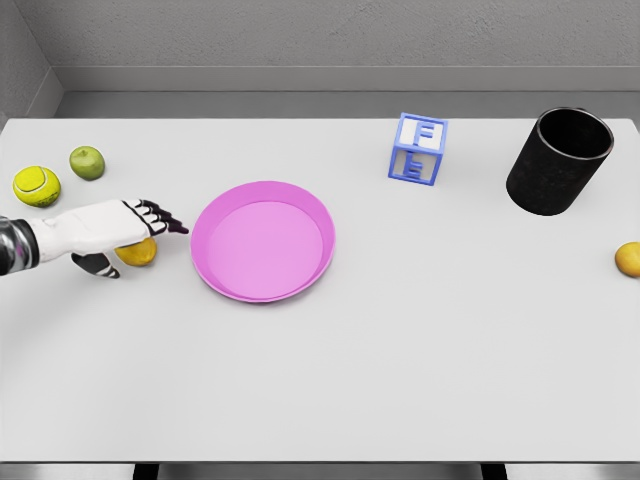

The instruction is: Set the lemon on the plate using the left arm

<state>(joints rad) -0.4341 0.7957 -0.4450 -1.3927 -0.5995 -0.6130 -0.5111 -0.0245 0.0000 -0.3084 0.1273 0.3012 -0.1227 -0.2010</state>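
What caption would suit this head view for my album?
Robot's left hand reaches over a lemon beside the pink plate on a white table.

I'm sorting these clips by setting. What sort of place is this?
Probably a simulated tabletop test bench: a plain white table against bare grey walls, with unrelated props, a pink plate, a letter block and a black cup.

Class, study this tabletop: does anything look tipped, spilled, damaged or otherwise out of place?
Nothing is spilled or broken. The black cup appears to lean, though that may be camera perspective. A yellow fruit sits at the table's right edge, partly cut off by the frame.
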